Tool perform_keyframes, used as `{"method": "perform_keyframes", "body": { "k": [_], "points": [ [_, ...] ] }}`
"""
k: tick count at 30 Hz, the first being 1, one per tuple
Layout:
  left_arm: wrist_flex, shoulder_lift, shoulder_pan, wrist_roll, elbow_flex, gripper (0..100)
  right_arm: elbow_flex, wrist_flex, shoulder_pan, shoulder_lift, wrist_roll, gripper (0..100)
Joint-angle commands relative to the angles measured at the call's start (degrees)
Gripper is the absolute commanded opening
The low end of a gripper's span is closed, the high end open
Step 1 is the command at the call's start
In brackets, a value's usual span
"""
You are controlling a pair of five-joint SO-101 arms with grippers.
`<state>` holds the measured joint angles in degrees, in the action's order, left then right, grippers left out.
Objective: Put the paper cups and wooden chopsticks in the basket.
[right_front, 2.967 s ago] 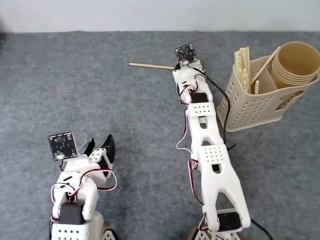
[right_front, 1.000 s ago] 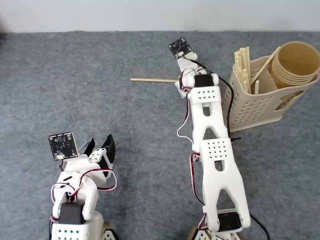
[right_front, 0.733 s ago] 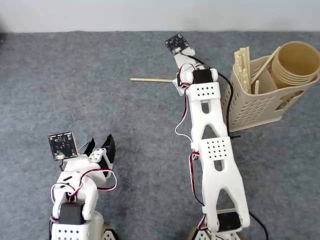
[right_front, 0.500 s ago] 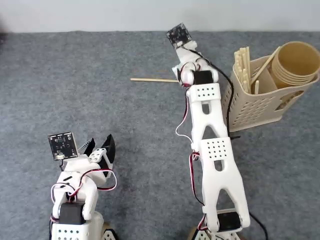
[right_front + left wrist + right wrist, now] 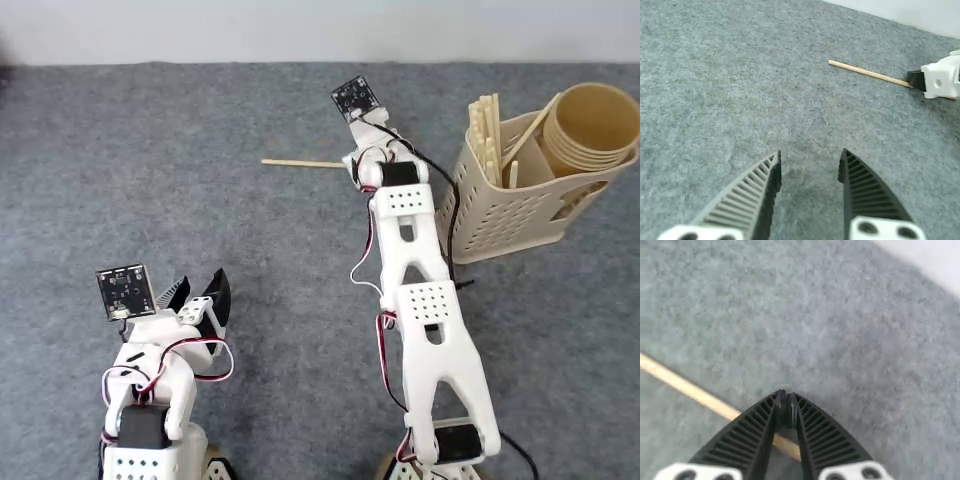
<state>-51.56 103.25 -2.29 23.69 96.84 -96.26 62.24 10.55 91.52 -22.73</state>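
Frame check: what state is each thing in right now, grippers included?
basket, upright, partly filled.
paper cups, stacked, inside the basket.
chopsticks in the basket, standing on end.
loose chopstick, lying flat on the carpet, outside the basket.
left gripper, open, empty.
right gripper, shut, over the loose chopstick.

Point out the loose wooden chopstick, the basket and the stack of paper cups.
wooden chopstick (image 5: 305,163), high view, the middle of its length.
basket (image 5: 505,215), high view, its perforated front wall.
stack of paper cups (image 5: 597,120), high view, the inside of the top cup.
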Motion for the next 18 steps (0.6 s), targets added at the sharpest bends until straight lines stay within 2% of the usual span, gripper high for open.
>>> {"method": "perform_keyframes", "body": {
  "k": [1, 9, 18],
  "points": [
    [0.09, 0.7, 0.0, -0.44, -0.4, 19, -0.18, 14.99, 1.01, -6.11, -0.62, 0.9],
    [0.0, 0.7, 0.0, -0.44, -0.4, 19, -0.18, 39.78, 6.2, -16.4, -0.44, 0.9],
    [-0.09, 0.7, 0.0, -0.44, -0.4, 19, -0.09, 40.48, 7.16, -22.29, -0.7, 0.9]
  ]
}}
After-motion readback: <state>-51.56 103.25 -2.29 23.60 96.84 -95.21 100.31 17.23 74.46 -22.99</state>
